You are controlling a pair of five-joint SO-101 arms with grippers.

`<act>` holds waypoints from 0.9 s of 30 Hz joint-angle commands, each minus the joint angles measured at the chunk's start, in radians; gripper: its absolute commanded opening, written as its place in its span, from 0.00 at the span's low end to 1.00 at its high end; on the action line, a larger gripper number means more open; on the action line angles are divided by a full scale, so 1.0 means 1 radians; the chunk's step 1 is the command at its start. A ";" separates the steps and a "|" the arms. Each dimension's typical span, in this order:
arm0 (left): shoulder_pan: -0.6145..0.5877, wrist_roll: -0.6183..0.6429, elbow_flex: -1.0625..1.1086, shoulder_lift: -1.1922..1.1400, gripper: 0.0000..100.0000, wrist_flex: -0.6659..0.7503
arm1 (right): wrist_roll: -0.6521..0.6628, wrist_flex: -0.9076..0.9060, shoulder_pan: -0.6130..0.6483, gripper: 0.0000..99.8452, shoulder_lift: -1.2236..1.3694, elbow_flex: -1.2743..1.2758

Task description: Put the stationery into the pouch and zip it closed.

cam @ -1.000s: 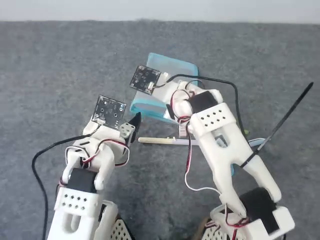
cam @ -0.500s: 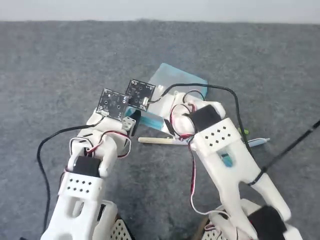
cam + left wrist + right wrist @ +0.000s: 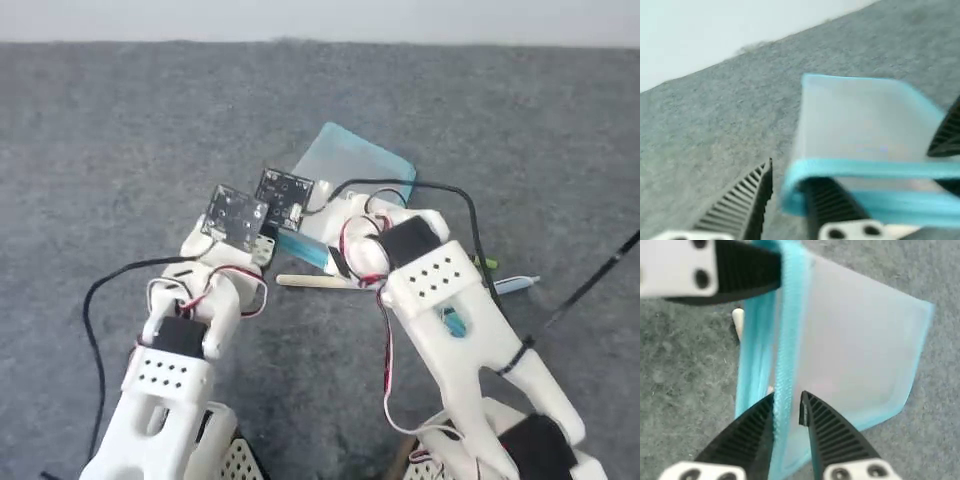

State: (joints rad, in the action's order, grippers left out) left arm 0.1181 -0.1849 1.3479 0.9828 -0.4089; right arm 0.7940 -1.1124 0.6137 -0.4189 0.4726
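Grey, carpet-like cloth (image 3: 100, 150) is covering the table, with a pale wall (image 3: 300, 20) running along its far edge. Two white robot arms are reaching in from the near side and meeting at a see-through pouch (image 3: 355, 170) with a light blue zip edge. The pouch is lying near the middle of the table, its zip edge facing the arms.

The left gripper (image 3: 790, 177) is sitting at one end of the zip edge. Its jaws are closing and nearly shut, and the blue edge is curling over one black finger (image 3: 832, 210).

The right gripper (image 3: 787, 396) is sitting further along the same edge. Its jaws are standing almost together, pinching the blue strip between them.

A pale wooden stick (image 3: 315, 282) is lying on the cloth just in front of the pouch, between the two arms. A light blue pen (image 3: 515, 284) is lying beside the right arm, well apart from the pouch.
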 commanded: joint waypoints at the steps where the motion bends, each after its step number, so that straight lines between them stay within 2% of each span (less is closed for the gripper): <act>1: 0.009 -0.023 0.012 -0.032 0.01 0.061 | 0.046 -0.001 0.062 0.01 -0.137 0.028; 5: 0.006 -0.017 0.010 -0.025 0.01 0.064 | 0.041 -0.001 0.053 0.01 -0.206 0.051; 7: 0.003 0.026 0.002 -0.023 0.01 0.061 | 0.034 -0.002 0.039 0.01 -0.211 0.052; 13: -0.143 0.155 -0.061 -0.032 0.01 0.014 | -0.184 0.036 -0.068 0.03 -0.211 0.052; 17: -0.192 0.229 -0.071 -0.032 0.01 -0.003 | -0.267 0.036 -0.114 0.15 -0.209 0.054; 21: -0.199 0.259 -0.071 -0.032 0.01 -0.003 | -0.276 -0.042 -0.116 0.24 -0.209 0.055; 24: -0.235 0.276 -0.076 -0.032 0.01 -0.003 | -0.276 -0.114 -0.131 0.22 -0.211 0.058; 27: -0.252 0.279 -0.084 -0.032 0.01 -0.003 | -0.278 -0.163 -0.209 0.18 -0.209 0.058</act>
State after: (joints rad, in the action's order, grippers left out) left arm -0.1166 0.0790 1.3387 0.9521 -0.4074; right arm 0.5301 -1.2321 0.4757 -0.5831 0.5355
